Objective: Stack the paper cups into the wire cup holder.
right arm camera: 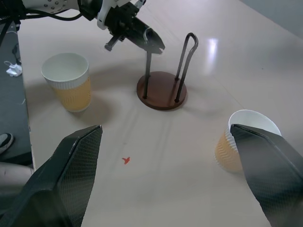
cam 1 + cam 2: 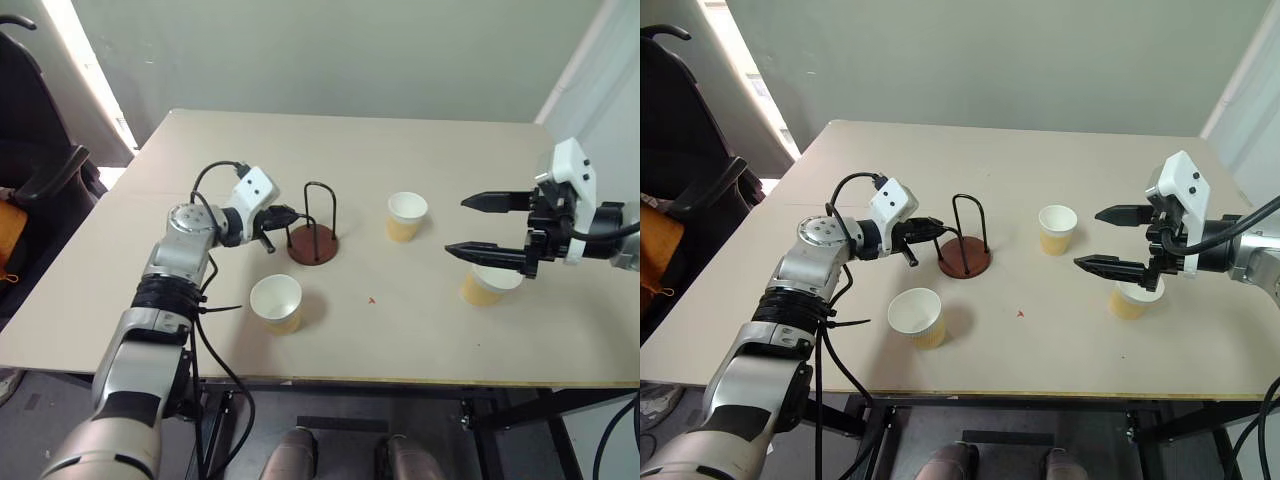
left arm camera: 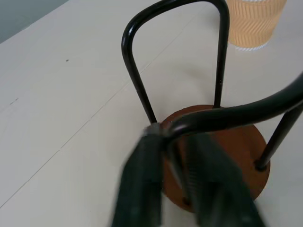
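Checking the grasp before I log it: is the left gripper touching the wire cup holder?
Touching. In the left wrist view the left gripper is shut on one wire loop of the wire cup holder.

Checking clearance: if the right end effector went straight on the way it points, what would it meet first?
Probably the wire cup holder, centred ahead between the open right end effector fingers; depth is unclear.
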{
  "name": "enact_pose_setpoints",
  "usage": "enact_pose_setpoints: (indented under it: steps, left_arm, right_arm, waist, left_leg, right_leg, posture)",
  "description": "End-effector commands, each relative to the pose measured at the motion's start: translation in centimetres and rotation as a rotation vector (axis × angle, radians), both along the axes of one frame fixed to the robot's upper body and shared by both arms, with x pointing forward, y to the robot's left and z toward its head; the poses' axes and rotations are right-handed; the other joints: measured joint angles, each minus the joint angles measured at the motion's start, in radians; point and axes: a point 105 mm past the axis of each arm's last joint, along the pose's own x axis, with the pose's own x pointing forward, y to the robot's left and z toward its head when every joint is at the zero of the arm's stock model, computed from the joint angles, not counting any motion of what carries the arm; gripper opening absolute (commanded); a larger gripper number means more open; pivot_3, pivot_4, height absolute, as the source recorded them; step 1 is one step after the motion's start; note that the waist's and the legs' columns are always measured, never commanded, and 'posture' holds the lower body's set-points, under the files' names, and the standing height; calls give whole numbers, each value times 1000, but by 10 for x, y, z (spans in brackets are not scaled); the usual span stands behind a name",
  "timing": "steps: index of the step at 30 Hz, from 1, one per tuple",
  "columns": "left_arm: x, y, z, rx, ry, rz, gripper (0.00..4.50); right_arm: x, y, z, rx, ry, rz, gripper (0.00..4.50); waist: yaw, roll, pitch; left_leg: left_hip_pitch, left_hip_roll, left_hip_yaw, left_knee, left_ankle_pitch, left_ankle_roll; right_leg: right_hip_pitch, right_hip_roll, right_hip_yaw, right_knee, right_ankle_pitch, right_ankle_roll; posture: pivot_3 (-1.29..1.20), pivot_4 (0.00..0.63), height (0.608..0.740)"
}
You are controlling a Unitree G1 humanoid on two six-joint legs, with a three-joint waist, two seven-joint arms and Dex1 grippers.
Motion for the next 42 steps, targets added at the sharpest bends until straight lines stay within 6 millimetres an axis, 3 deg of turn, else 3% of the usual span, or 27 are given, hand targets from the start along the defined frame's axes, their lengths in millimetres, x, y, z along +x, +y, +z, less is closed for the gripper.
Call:
enact_pose_setpoints:
  steps: [1, 7, 12, 21, 31, 34, 42]
  left_arm:
    - [-13, -14, 24, -50, -34, -121, 23]
    - [-66, -60, 40, -72, 38, -506, 23]
    - [-91, -83, 30, 85, 72, -717, 23]
    - [-80, -112, 22, 215, 36, -801, 23]
    - [-77, -116, -7, 259, 85, -789, 23]
    - [-64, -121, -12, 293, 74, -694, 841]
    - [-65, -119, -10, 308, 66, -695, 3613]
  right_arm:
    - [-9, -3, 11, -25, -35, 23, 4500]
    - [-24, -10, -6, -120, 59, 90, 4500]
    - [-31, -13, -28, -238, 127, 118, 4500]
    - [-40, -7, -43, -260, 168, 134, 4500]
    - [-39, -14, -43, -260, 159, 62, 4500]
    - [-36, -15, -43, -252, 150, 43, 4500]
    - [-33, -21, -44, -265, 158, 23, 4500]
  waist:
    - [0, 0, 0]
    - [7, 0, 0]
    - [10, 0, 0]
    - [12, -1, 0]
    - [13, -1, 0]
    - [14, -1, 0]
    - [14, -1, 0]
  left_leg:
    - [0, 0, 0, 0, 0, 0]
    - [-5, -1, -1, 6, 2, -4]
    - [-5, -2, 2, 8, -1, -2]
    - [-5, -2, 1, 10, -6, 8]
    - [-6, -3, 3, 11, -7, 10]
    - [-6, -3, 3, 12, -8, 11]
    - [-6, -5, 6, 14, -9, 13]
  right_leg:
    - [0, 0, 0, 0, 0, 0]
    - [0, 0, 1, 0, -3, 4]
    - [0, -1, 4, 0, -4, 6]
    - [1, -2, 5, 0, -3, 9]
    - [1, -2, 7, -1, -3, 14]
    - [1, -2, 9, -1, -3, 15]
    - [1, -1, 16, -1, -4, 19]
  posture:
    - [0, 150, 740]
    - [0, 150, 740]
    - [0, 150, 740]
    - [0, 150, 740]
    - [0, 150, 740]
    - [0, 150, 740]
    - [0, 150, 740]
